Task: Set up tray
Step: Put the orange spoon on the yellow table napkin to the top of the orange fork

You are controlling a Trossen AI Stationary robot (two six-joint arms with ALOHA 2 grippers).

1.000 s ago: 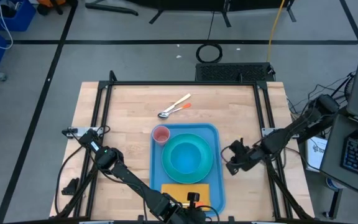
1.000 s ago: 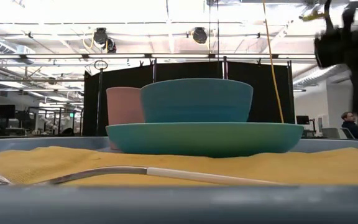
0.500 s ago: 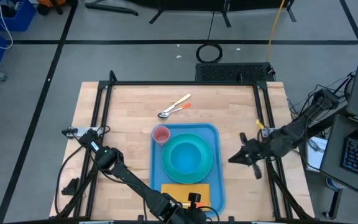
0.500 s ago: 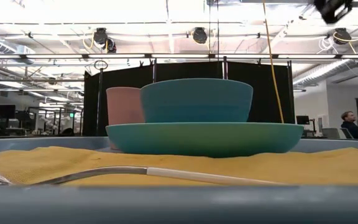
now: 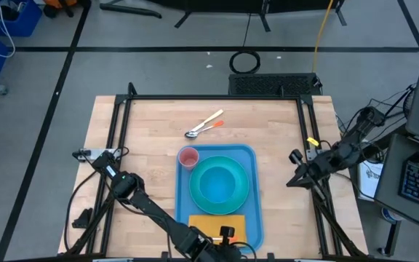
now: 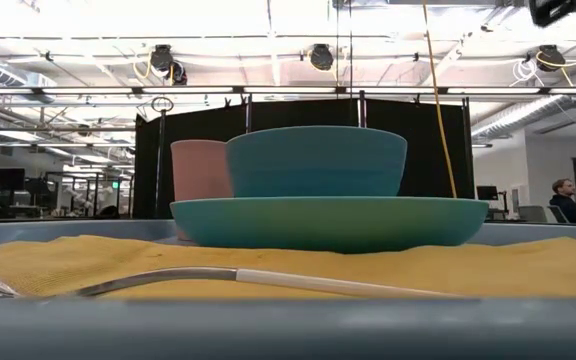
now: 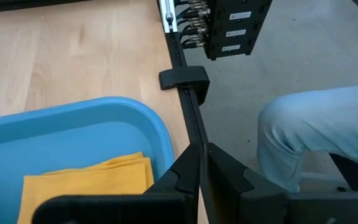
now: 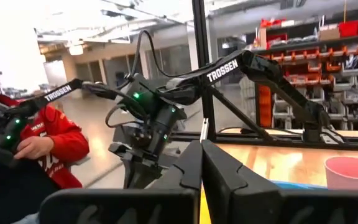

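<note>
you have the wooden table (image 5: 144, 138) in front of you, and the blue tray (image 5: 255, 196) lies on it, in the middle and reaching to the near edge. on the tray, the turquoise plate (image 5: 201, 198) sits in the middle with the turquoise bowl (image 5: 219, 182) on it. the yellow-orange napkin (image 5: 209, 222) lies at the near end of the tray, and in the low view a white-handled utensil (image 6: 308, 283) lies across it. the pink cup (image 5: 188, 157) stands in the far left corner of the tray, just beside the plate. a spoon (image 5: 204, 122) and another small utensil, which i cannot identify, lie crossed on the table near its far edge, well apart from the tray.

your left gripper (image 7: 201, 163) is at the near edge of the table, beside the near right corner of the tray, with its jaws clenched and nothing between them. your right gripper (image 5: 295, 175) hangs over the right part of the table, away from the tray, jaws also clenched and empty.

i judge the tray is nearly set and only the cutlery at the far edge is missing. for the next move you need to release the jaws of one gripper, reach to the far edge, and take the spoon by its thin handle, which lies flat on the wood.
</note>
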